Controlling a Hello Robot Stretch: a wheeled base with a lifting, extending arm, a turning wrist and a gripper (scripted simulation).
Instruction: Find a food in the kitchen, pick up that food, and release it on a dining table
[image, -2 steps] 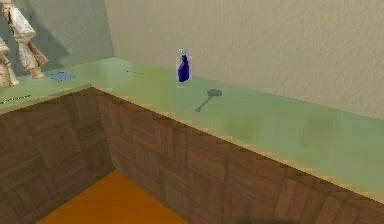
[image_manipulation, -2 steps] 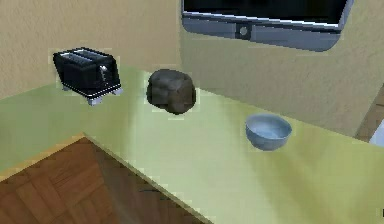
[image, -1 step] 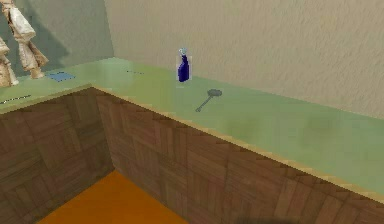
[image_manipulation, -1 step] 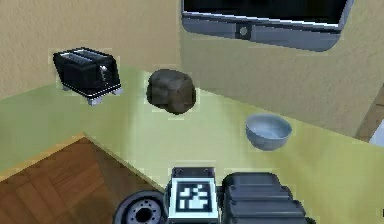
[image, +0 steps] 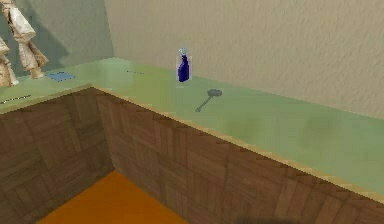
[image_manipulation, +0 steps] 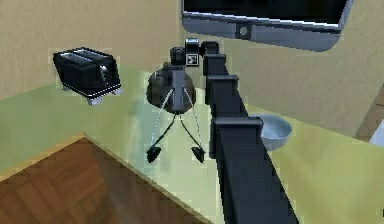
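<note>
Gripper (image_manipulation: 176, 152) against bare desk (image_manipulation: 60, 125), holds nothing; its grip state I cannot tell. Toaster (image_manipulation: 88, 72), bowl (image_manipulation: 272, 130) near. Where food is, I cannot tell. My read: search stage; pick-up and dining-table release left.

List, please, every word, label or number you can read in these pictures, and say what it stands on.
No text can be read.
The blue bottle: any label is too small to read.
The white squares on the arm: black marks, no words.
The toaster: no print can be made out.
</note>
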